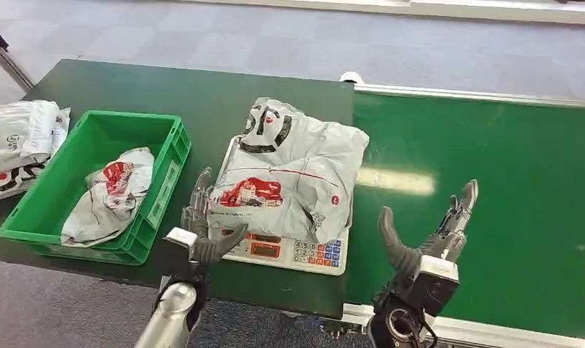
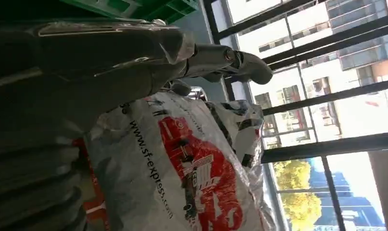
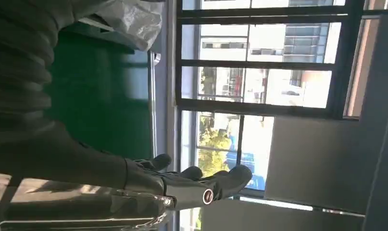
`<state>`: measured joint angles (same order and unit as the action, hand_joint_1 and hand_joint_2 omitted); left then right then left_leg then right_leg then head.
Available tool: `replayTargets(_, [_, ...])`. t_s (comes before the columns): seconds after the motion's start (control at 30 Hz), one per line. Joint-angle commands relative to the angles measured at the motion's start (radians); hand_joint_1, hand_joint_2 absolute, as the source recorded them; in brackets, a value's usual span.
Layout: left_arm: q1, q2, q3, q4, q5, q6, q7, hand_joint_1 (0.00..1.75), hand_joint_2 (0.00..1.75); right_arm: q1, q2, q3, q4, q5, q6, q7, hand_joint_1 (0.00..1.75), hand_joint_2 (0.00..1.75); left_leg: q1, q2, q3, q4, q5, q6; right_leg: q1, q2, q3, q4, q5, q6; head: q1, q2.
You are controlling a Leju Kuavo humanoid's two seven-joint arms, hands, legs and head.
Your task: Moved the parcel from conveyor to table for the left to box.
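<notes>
A grey-white plastic parcel (image 1: 289,167) with red and black print lies crumpled on a white weighing scale (image 1: 296,255) at the right end of the dark green table (image 1: 166,90). My left hand (image 1: 202,225) is at the parcel's left edge, fingers spread beside it and thumb pointing toward it, holding nothing. In the left wrist view the fingers (image 2: 220,60) reach out beside the printed parcel (image 2: 192,168). My right hand (image 1: 430,235) hovers open over the green conveyor belt (image 1: 492,167), to the right of the parcel and apart from it. The right wrist view shows its spread fingers (image 3: 196,180) and a parcel corner (image 3: 129,19).
A green plastic bin (image 1: 169,177) stands on the table left of the scale, holding another crumpled parcel (image 1: 111,192). More parcels (image 1: 17,141) are piled at the table's left edge. The belt's metal rail (image 1: 478,94) runs along the far side.
</notes>
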<state>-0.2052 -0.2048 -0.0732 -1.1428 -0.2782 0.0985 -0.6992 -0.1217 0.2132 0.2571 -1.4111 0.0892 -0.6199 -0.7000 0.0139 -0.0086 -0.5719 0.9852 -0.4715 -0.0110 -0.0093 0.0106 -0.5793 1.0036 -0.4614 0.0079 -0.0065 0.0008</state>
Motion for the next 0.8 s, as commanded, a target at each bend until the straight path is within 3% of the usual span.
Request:
replayTargets(0.03, [-0.234, 0.045, -0.089, 0.280, -0.239, 0.045, 0.115, 0.00, 1.75, 0.036, 0.002, -0.083, -0.041, -0.008, 0.007, 0.002, 0.00, 1.75, 0.000, -0.006, 0.000, -0.001, 0.001, 0.001, 0.000, -0.006, 0.002, -0.001, 0.000, 0.000, 0.000, 0.000])
replayTargets(0.27, [-0.333, 0.050, -0.128, 0.336, -0.333, 0.037, 0.183, 0.00, 1.75, 0.031, 0.011, -0.082, -0.015, -0.006, 0.023, 0.002, 0.00, 1.75, 0.000, -0.004, 0.000, -0.001, 0.001, 0.001, 0.000, -0.005, 0.002, -0.001, 0.000, 0.000, 0.000, 0.000])
replayTargets(0.6, [-0.316, 0.055, -0.221, 0.328, -0.443, -0.001, 0.237, 0.00, 1.75, 0.032, 0.010, -0.085, -0.002, -0.012, 0.026, 0.002, 0.00, 1.75, 0.000, -0.002, 0.002, -0.001, 0.000, 0.001, 0.000, -0.003, 0.003, -0.002, 0.000, 0.000, 0.000, 0.000])
replayTargets(0.63, [-0.310, 0.056, -0.236, 0.330, -0.454, -0.016, 0.245, 0.21, 1.75, 0.033, 0.010, -0.089, -0.002, -0.016, 0.032, 0.002, 0.00, 1.75, 0.000, -0.001, 0.002, -0.001, 0.000, 0.001, 0.000, -0.002, 0.003, -0.001, 0.000, 0.000, 0.000, 0.000])
replayTargets(0.67, [-0.301, 0.056, -0.240, 0.328, -0.456, -0.019, 0.245, 1.43, 1.75, 0.035, 0.009, -0.093, -0.003, -0.014, 0.032, 0.002, 0.00, 1.75, 0.000, -0.001, 0.001, -0.001, 0.000, 0.001, 0.000, -0.001, 0.002, -0.001, 0.000, 0.000, 0.000, 0.000])
replayTargets(0.7, [-0.299, 0.057, -0.245, 0.327, -0.461, -0.020, 0.247, 1.52, 1.75, 0.037, 0.010, -0.094, -0.005, -0.013, 0.033, 0.002, 0.00, 1.75, 0.000, -0.002, 0.002, -0.002, 0.000, 0.001, 0.000, -0.002, 0.003, -0.002, 0.000, 0.000, 0.000, 0.000])
replayTargets(0.73, [-0.295, 0.062, -0.266, 0.335, -0.489, -0.031, 0.271, 1.73, 1.75, 0.039, 0.011, -0.100, -0.008, -0.015, 0.042, 0.002, 0.00, 1.75, 0.000, -0.002, 0.002, -0.002, 0.000, 0.001, 0.000, -0.002, 0.003, -0.002, 0.000, 0.000, 0.000, 0.000])
replayTargets(0.8, [-0.293, 0.063, -0.271, 0.338, -0.494, -0.034, 0.274, 1.71, 1.75, 0.038, 0.012, -0.101, -0.007, -0.015, 0.043, 0.002, 0.00, 1.75, 0.000, -0.002, 0.002, -0.002, 0.000, 0.001, 0.000, -0.002, 0.003, -0.002, 0.000, 0.000, 0.000, 0.000])
